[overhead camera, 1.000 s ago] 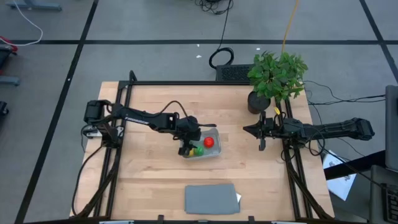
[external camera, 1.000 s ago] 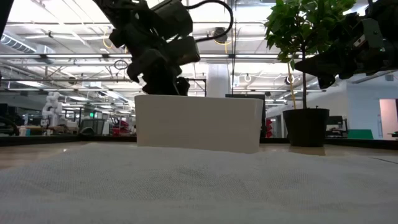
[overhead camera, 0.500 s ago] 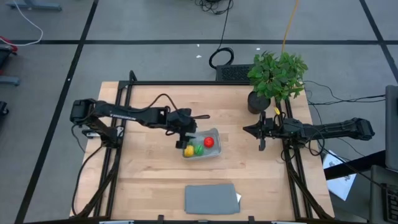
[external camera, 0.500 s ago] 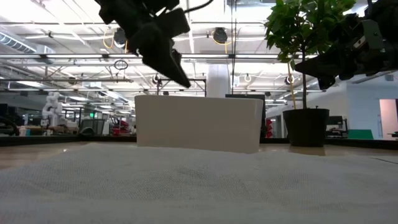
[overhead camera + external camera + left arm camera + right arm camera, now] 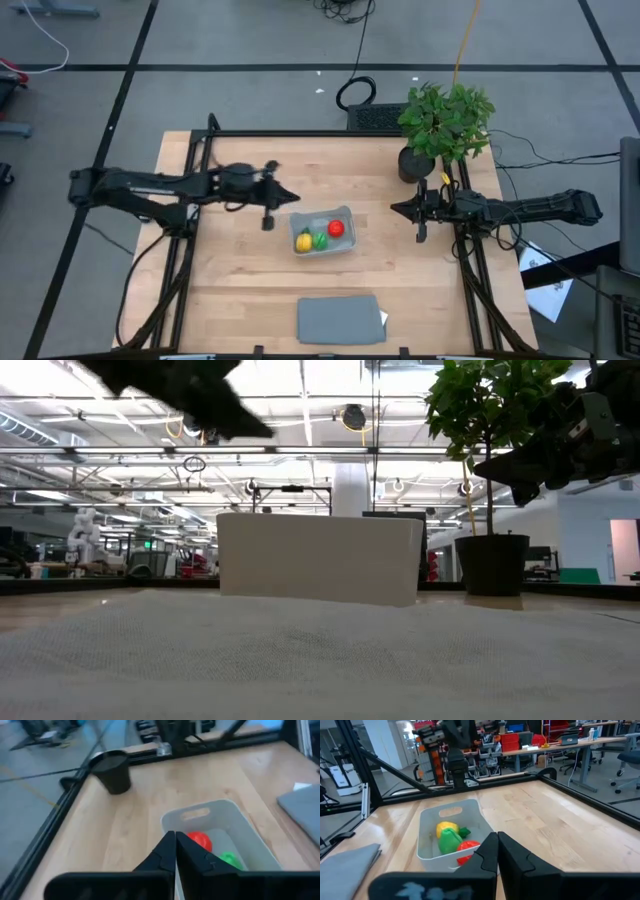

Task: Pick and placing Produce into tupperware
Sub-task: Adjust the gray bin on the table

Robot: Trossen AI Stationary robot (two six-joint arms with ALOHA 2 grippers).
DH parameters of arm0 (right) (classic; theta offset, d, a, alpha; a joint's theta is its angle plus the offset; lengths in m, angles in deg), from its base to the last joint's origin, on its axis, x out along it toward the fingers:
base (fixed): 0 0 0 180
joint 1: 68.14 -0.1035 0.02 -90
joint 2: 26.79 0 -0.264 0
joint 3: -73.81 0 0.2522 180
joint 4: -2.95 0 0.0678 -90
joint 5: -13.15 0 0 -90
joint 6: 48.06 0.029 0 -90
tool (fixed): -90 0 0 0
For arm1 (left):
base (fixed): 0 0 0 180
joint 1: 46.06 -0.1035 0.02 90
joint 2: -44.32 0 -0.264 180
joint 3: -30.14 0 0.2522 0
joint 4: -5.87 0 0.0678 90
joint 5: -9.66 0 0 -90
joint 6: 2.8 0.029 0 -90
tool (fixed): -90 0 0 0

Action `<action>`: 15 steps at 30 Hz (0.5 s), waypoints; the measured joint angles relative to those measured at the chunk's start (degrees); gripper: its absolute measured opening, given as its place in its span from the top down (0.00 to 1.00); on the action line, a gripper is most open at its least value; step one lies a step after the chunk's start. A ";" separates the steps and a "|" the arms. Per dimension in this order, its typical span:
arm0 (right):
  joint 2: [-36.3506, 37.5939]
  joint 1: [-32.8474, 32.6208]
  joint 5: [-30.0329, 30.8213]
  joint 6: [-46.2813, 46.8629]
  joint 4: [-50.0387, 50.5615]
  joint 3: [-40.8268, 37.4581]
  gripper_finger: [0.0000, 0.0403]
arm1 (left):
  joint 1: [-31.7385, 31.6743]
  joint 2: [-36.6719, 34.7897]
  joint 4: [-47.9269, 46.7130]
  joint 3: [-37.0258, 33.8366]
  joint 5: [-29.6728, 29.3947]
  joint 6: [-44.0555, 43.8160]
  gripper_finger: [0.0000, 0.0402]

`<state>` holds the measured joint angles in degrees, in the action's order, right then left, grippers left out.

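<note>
The tupperware (image 5: 323, 233) rests flat on the table's middle, and all the produce lies inside it: a yellow piece (image 5: 303, 241), a green one (image 5: 320, 240) and a red round one (image 5: 335, 228). My left gripper (image 5: 293, 198) is shut and hovers just left of the box, touching nothing. In the left wrist view its shut fingers (image 5: 175, 845) point at the tupperware (image 5: 220, 827) with the red piece (image 5: 200, 840). Off to the right of the box, my right gripper (image 5: 395, 209) is shut and waits above the table. Its wrist view shows the produce (image 5: 449, 837) in the tupperware (image 5: 427, 845).
A flat grey cloth (image 5: 339, 319) lies near the table's front edge. At the far right corner stands a potted plant (image 5: 443, 125). Black frame rails run along the table's left (image 5: 178, 250) and right (image 5: 470, 260) sides.
My left gripper has risen out of the tupperware and drawn back toward the table's left edge, and its fingers have shut with nothing between them. The yellow piece, which was under the gripper, now lies uncovered in the box beside the green one.
</note>
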<state>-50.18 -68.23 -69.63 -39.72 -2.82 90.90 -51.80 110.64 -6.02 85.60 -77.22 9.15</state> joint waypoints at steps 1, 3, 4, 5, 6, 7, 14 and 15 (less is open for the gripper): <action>0.00 -0.01 -0.02 0.02 0.06 0.00 1.00 | -0.70 -2.39 2.39 -2.94 0.02 -1.37 0.97; -0.17 -0.02 0.00 0.13 -0.14 0.00 1.00 | -2.18 -6.72 8.73 -9.10 0.67 -4.71 0.98; -0.29 0.00 0.00 0.36 -0.41 0.00 1.00 | -2.83 -8.80 11.30 -12.10 1.46 -6.33 0.99; -0.29 0.00 -0.02 0.40 -0.34 0.02 1.00 | -3.32 -10.49 14.29 -14.96 2.10 -7.90 0.99; -0.36 -0.02 -0.02 0.39 -0.41 0.00 1.00 | -3.59 -11.77 17.30 -17.51 2.60 -9.31 0.99; -0.53 -0.02 0.00 0.40 -0.65 0.00 1.00 | -3.79 -13.24 19.82 -20.25 2.90 -10.35 0.99; -0.95 -0.02 -0.02 0.20 -1.98 0.00 1.00 | -3.56 -20.43 34.39 -35.51 -1.70 -12.53 1.00; -1.06 0.00 -0.02 0.46 -2.11 0.00 1.00 | -3.71 -21.23 35.61 -37.09 -2.89 -12.53 1.00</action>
<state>-51.24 -68.22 -69.65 -39.26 -4.92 90.90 -55.52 89.41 29.59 48.52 -80.11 -3.38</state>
